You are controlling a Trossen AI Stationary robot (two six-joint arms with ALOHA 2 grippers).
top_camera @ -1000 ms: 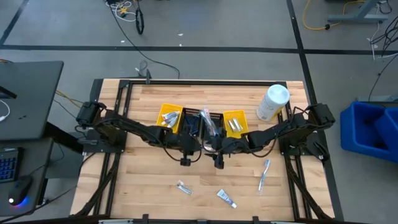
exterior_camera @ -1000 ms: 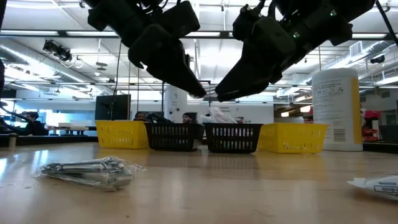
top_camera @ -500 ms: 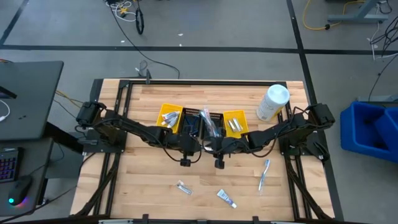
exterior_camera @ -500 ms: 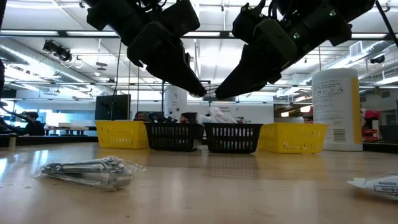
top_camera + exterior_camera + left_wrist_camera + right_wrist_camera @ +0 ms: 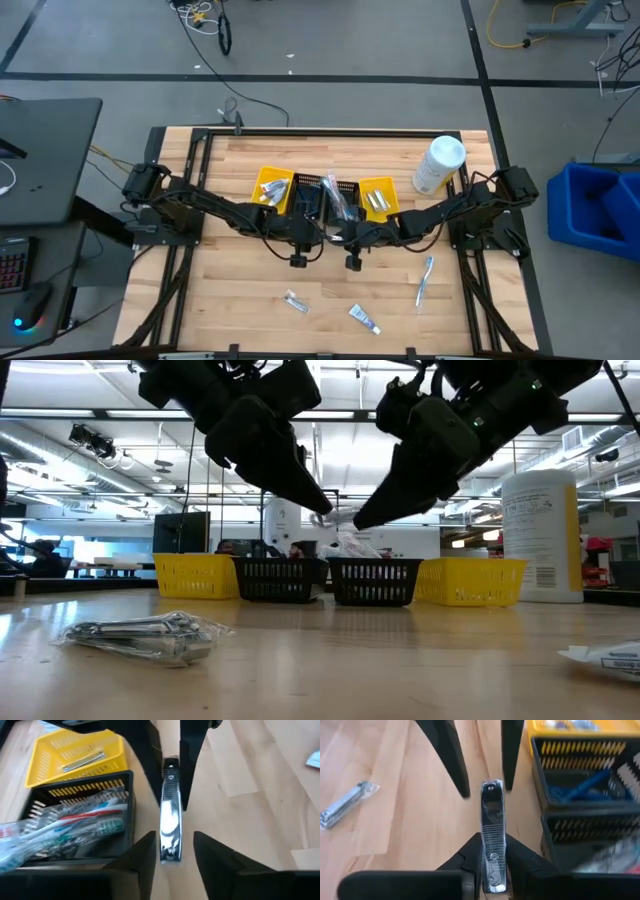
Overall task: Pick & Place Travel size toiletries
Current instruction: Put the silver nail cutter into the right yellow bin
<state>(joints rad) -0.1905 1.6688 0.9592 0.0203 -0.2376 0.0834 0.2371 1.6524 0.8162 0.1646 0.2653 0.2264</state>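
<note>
Open workshop behind wooden table point(image 5: 240, 290). Mid-air handover above it: right gripper point(image 5: 493, 851) clamped on nail clipper point(image 5: 492, 827); left gripper point(image 5: 172, 851) parted. Withdraw left straight back, avoiding black basket point(image 5: 75, 827).

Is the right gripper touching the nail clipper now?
Touching. The right wrist view shows the right gripper with both fingers pressed against the nail clipper.
</note>
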